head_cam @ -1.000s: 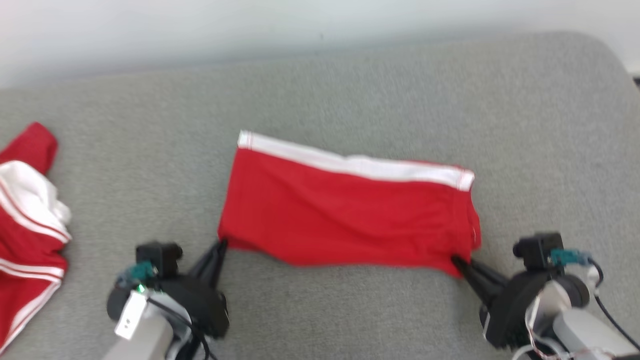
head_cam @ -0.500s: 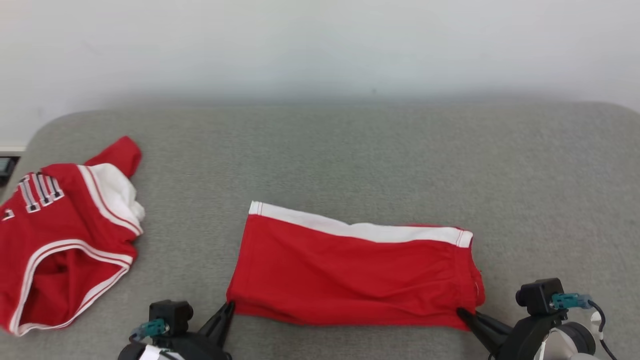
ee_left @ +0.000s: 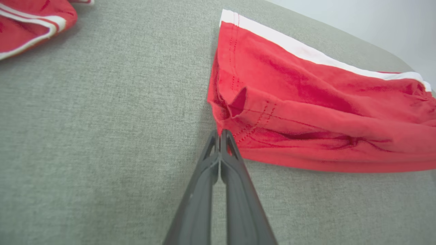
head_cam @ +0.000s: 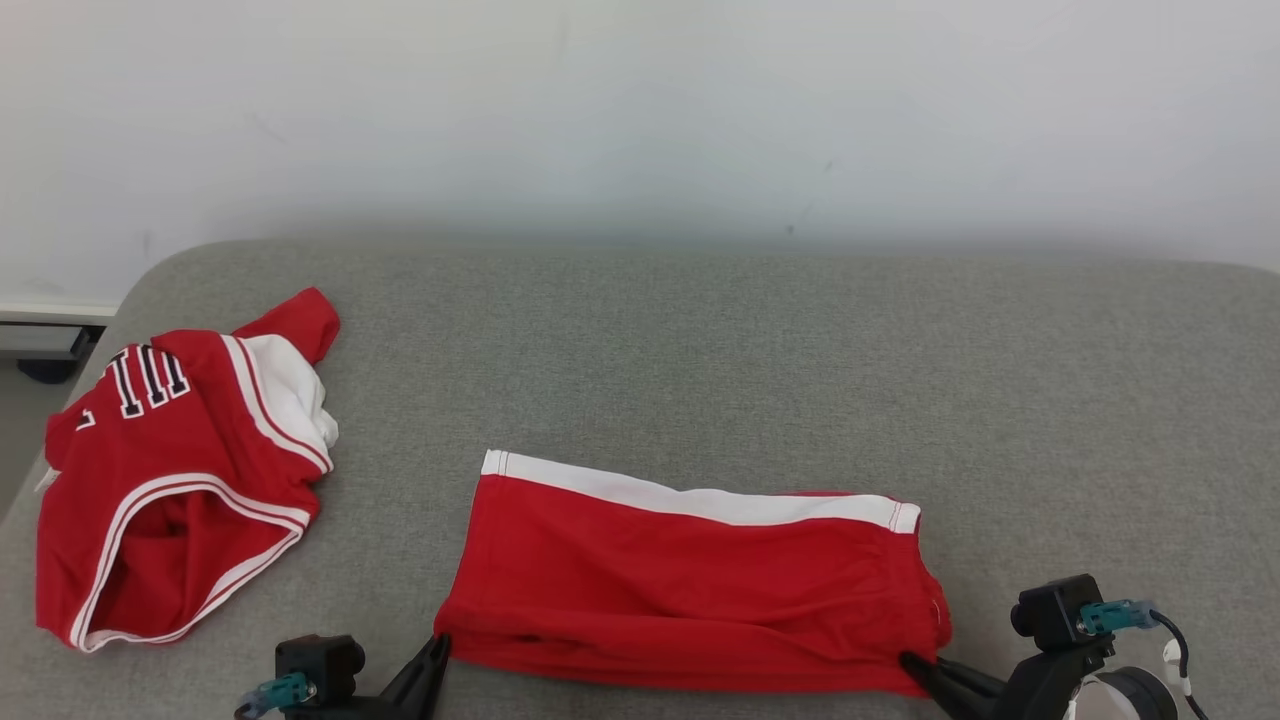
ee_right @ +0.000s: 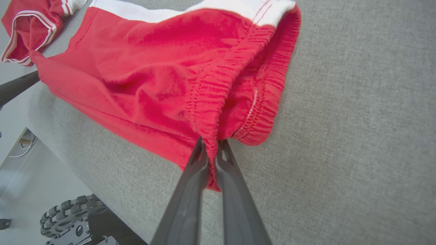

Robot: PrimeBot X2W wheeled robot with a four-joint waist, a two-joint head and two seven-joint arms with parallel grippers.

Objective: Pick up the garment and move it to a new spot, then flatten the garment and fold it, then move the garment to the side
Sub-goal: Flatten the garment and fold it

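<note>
The garment (head_cam: 690,580) is a pair of red shorts with a white side stripe, lying folded in a long band on the grey cushion (head_cam: 700,360). My left gripper (head_cam: 438,645) is shut at its near left corner; in the left wrist view the closed fingertips (ee_left: 220,133) pinch the hem corner of the garment (ee_left: 306,112). My right gripper (head_cam: 908,662) is shut on the near right corner. In the right wrist view the right gripper (ee_right: 211,143) clamps the gathered waistband of the garment (ee_right: 163,78).
A second red jersey with white trim (head_cam: 170,470) lies crumpled at the cushion's left end, also visible as the jersey (ee_left: 30,20) in the left wrist view. A pale wall runs behind the cushion. The cushion's near edge and my wheeled base (ee_right: 68,217) show below.
The head camera has moved, so the whole picture has shifted down and right and more of the wall and jersey has come into view. Both grippers stay shut at the garment's near corners.
</note>
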